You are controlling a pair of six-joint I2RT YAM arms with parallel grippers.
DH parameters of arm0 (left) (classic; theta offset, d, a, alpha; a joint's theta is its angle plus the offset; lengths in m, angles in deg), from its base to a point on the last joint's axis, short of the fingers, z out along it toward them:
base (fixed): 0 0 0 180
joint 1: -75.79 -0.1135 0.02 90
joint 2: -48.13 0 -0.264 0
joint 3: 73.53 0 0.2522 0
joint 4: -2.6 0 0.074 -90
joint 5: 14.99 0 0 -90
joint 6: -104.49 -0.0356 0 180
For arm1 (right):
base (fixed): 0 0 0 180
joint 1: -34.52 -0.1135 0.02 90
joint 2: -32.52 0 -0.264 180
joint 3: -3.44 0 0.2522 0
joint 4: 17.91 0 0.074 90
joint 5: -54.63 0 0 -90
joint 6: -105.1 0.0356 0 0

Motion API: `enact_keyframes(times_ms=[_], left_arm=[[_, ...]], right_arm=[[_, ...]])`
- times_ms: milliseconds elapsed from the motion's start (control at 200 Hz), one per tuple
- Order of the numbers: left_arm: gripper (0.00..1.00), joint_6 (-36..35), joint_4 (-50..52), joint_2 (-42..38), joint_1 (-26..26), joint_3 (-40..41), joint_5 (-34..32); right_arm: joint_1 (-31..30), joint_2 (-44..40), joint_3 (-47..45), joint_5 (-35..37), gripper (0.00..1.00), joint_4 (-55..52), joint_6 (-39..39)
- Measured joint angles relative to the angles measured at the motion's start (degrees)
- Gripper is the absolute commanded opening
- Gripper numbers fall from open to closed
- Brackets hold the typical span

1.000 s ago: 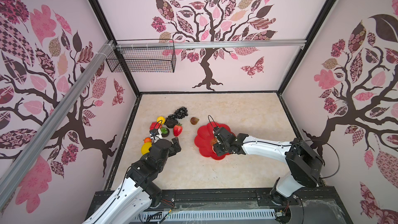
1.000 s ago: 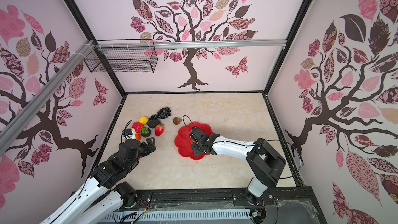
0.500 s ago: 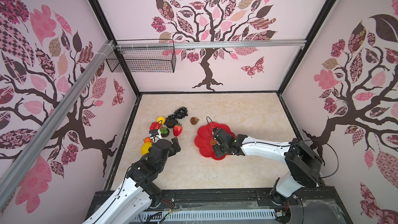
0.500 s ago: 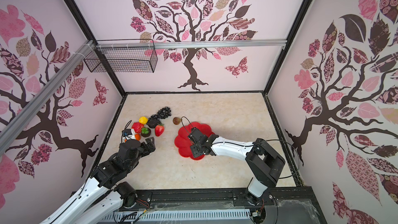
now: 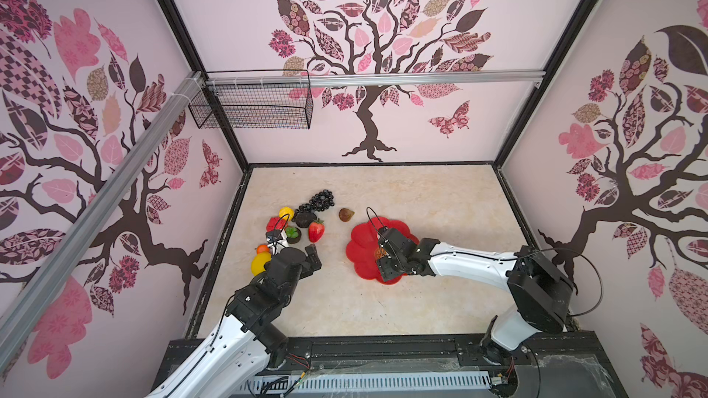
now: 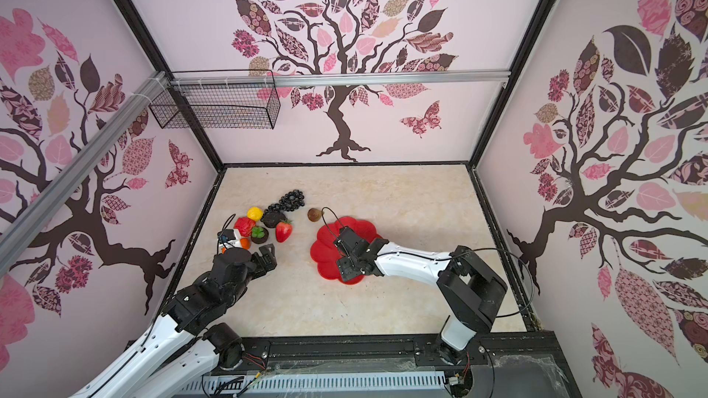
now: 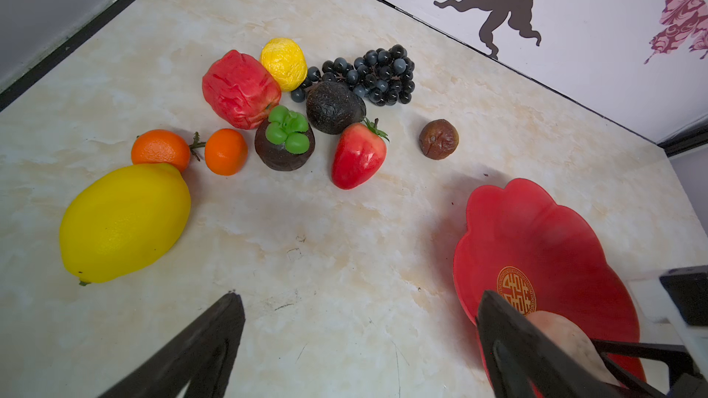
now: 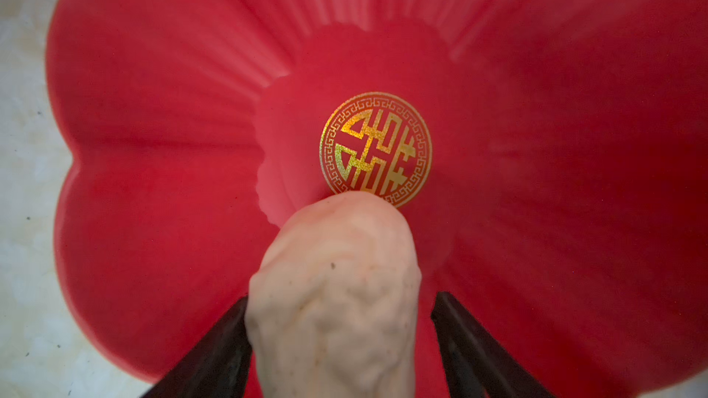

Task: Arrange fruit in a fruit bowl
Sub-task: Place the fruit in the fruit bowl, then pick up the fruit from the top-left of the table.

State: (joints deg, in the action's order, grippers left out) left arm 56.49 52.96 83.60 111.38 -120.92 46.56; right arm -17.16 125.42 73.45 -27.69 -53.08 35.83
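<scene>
The red flower-shaped fruit bowl (image 5: 360, 248) (image 8: 153, 147) sits mid-table. A cream bumpy pear (image 8: 337, 292) (image 7: 563, 335) lies in it beside the gold emblem. My right gripper (image 8: 343, 297) (image 5: 381, 252) straddles the pear, open, with a gap showing at one finger. To the left of the bowl lie the big lemon (image 7: 122, 223), two oranges (image 7: 161, 149), apple (image 7: 241, 88), small lemon (image 7: 283, 63), grapes (image 7: 375, 74), avocado (image 7: 335, 107), strawberry (image 7: 358, 155) and fig (image 7: 438, 141). My left gripper (image 7: 359, 294) (image 5: 297, 252) hovers open above bare table near them.
A dark round fruit with green leaves (image 7: 285, 143) sits among the pile. A black wire basket (image 5: 253, 107) hangs on the rail at the back left. Black frame edges and patterned walls bound the marble table (image 5: 421, 193).
The right gripper's jaws have spread wider around the pear in the bowl. The left arm has stayed where it was.
</scene>
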Motion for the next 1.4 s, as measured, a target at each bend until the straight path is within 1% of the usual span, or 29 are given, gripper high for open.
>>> enact_keyframes(times_ms=[255,455,620,825,950,1070,1171,1401], left_arm=[[0.98,0.0,-0.02,0.85,0.0,0.0,-0.02],[0.98,0.02,-0.02,1.62,0.0,-0.02,0.0],[0.98,-0.09,0.07,5.33,0.0,-0.48,0.48],[0.98,-1.95,0.35,16.0,-0.85,-7.06,1.84],[0.97,-3.34,0.04,25.09,-4.44,-12.5,4.46],[0.96,-5.09,0.33,37.11,-7.06,-18.38,6.32],[0.96,-6.56,0.96,44.94,-8.39,-22.53,7.06],[0.96,-9.35,2.12,54.01,-11.85,-28.17,6.84]], right_arm=[[0.0,-0.02,0.72,-0.42,0.82,-0.07,-0.13],[0.0,-0.09,0.98,-0.9,0.9,-0.79,-0.2],[0.0,-1.18,3.32,-0.98,0.95,-3.28,-0.52],[0.0,-8.11,6.1,1.46,0.96,-6.12,-1.97],[0.0,-14.97,5.51,3.32,0.96,-6.54,-2.75],[0.0,-23.45,1.49,4.46,0.96,-4.0,-2.8],[0.0,-29.51,-2.6,4.87,0.96,-2.54,-2.56],[0.0,-38.01,-9.73,5.6,0.97,-0.17,-1.18]])
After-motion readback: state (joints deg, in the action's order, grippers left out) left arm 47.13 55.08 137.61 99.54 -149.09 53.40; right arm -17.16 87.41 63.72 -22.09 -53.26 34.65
